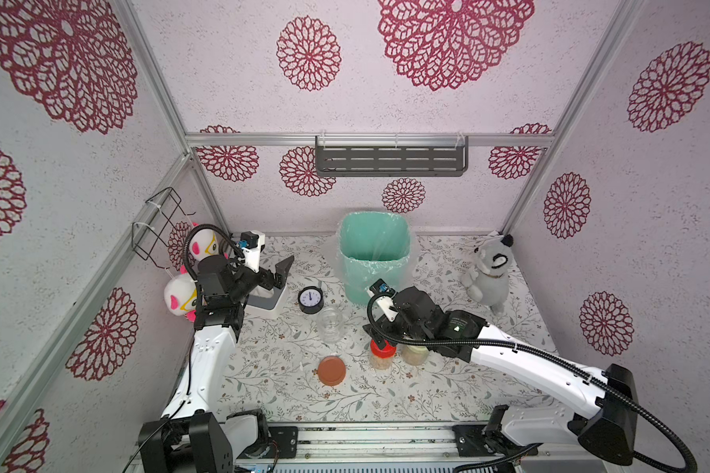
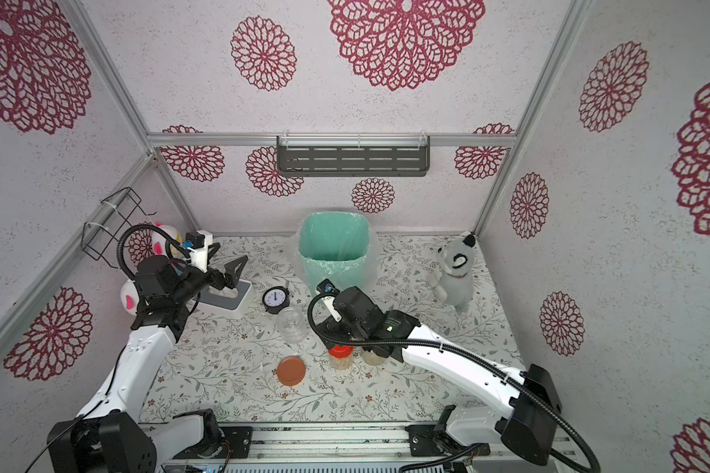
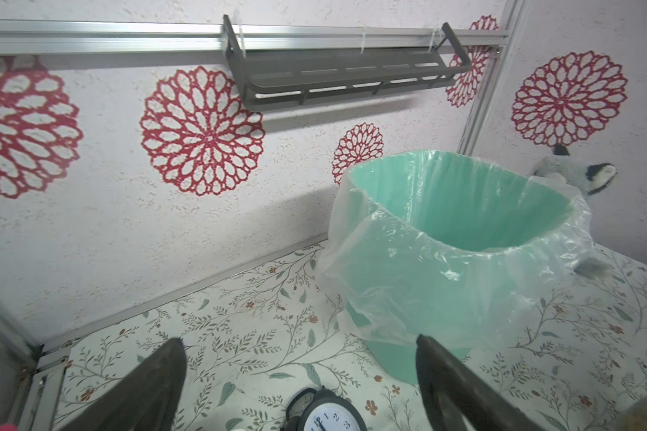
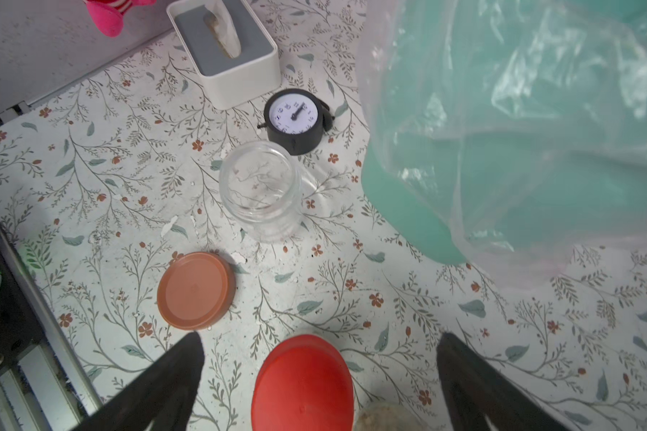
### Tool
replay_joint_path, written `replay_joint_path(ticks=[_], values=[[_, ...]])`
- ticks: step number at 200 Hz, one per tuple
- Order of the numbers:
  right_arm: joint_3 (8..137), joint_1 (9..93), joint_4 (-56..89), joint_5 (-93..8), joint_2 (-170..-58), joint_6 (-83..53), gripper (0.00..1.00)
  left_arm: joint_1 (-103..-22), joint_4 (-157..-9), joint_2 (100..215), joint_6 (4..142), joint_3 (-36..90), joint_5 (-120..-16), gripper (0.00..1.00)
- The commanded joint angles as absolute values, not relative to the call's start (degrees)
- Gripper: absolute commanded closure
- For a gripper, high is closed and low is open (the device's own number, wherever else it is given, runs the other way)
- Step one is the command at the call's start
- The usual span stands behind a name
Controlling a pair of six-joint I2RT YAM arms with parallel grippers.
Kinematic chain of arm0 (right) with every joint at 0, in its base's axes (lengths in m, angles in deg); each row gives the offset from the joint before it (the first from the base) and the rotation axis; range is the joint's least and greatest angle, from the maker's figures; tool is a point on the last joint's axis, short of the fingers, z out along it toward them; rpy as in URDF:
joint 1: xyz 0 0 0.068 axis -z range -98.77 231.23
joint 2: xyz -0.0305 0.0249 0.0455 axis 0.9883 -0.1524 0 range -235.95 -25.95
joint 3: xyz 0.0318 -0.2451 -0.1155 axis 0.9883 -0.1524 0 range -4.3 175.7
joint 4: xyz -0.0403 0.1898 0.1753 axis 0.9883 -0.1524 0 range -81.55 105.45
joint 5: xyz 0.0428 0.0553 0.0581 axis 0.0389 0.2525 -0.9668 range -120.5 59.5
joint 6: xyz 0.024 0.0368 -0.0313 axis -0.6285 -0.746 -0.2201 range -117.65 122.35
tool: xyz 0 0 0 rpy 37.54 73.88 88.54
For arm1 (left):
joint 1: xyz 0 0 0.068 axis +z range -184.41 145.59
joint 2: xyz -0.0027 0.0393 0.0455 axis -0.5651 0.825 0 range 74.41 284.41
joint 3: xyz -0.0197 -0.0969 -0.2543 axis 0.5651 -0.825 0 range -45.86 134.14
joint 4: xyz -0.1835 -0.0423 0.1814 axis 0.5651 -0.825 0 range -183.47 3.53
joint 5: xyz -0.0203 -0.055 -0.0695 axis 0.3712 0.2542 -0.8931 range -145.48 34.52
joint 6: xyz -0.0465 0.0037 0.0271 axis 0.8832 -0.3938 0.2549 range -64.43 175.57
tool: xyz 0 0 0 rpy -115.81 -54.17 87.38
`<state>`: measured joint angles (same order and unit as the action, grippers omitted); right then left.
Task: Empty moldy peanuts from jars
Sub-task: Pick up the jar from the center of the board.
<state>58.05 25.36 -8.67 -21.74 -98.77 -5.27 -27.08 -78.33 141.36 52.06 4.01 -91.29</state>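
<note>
Standing at twelve o'clock, the teal plastic-lined bin (image 1: pixel 376 262) waits. At its six, the right gripper (image 4: pixel 320 336), jaws spread and empty, hovers over the red-lidded clear jar (image 1: pixel 382 353) of tan peanuts (image 1: pixel 380 363). It should centre squarely before closing. The left gripper (image 3: pixel 299 341) hangs agape, holding nothing.

We see bright, soft, even light from above. The shelf (image 3: pixel 344 74) throws a pale shadow on the wall beneath it, and shadows on the worktop (image 1: pixel 287 393) are faint. Both top views bow the straight rails near the edges. The bin liner (image 4: pixel 520 112) carries white glare and blurs close to the lens. The left claw (image 3: pixel 299 339) and right claw (image 4: pixel 320 336) look dark and soft.
</note>
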Motion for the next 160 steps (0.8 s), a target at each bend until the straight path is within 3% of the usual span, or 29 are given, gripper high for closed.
replay_joint_path(ticks=[1, 160], values=[[56.28, 25.67, -10.08, -21.87, -95.90, -9.16, 0.01, -28.29, -79.25, 142.18, 49.80, 3.80, -93.51, 0.03], [59.03, 25.72, -18.64, -24.78, -106.34, -6.09, 0.03, -32.57, -86.95, 143.05, 41.74, 4.68, -94.77, 0.03]])
